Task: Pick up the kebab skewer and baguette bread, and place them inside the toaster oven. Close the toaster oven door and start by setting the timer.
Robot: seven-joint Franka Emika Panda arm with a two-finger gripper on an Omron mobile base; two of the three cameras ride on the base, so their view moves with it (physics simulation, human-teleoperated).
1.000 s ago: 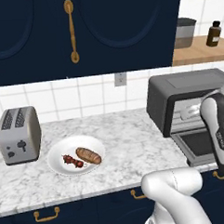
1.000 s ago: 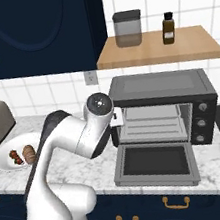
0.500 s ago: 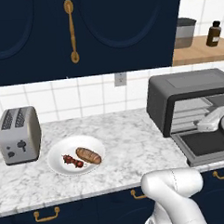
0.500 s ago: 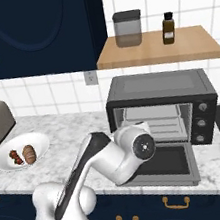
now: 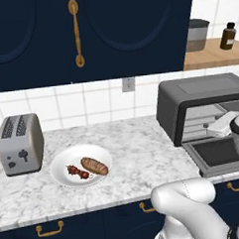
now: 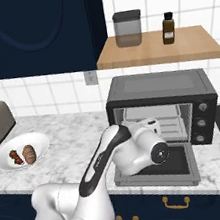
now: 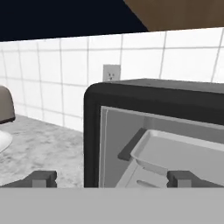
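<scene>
1. Claw [image 7: 111, 178] at the oven mouth, fingertips [image 7: 43, 178] spread wide apart with nothing between them: released, empty.
2. Toaster oven door [image 6: 179, 160] dropped flat onto the tabletop [image 5: 138, 150], hinged down and fully open; arm's wrist hanging just above it in the right base view.
3. Toaster oven [image 6: 161, 85] just beyond, cavity bare of food, with a pale metal tray [image 7: 183, 153] sitting on its rack and grey knobs [image 6: 201, 122] down the right side of the front panel.
4. Well apart to the left, white plate [image 5: 60, 176] on the tabletop, carrying both foods side by side: kebab skewer [image 5: 77, 172] on the left, baguette bread [image 5: 94, 165] touching or nearly touching it on the right.
5. Silver slot toaster [image 5: 19, 144] farther left, near the plate.
6. Farthest back: tiled wall with an outlet [image 5: 128, 84], wooden shelf [image 6: 157, 48] holding a grey canister [image 6: 128, 28] and a brown bottle [image 6: 167, 21].
7. Progress, judged from the layout: door opened and little else. Left to do: fetching skewer and loaf, loading both inside, shutting the door, turning the timer.
</scene>
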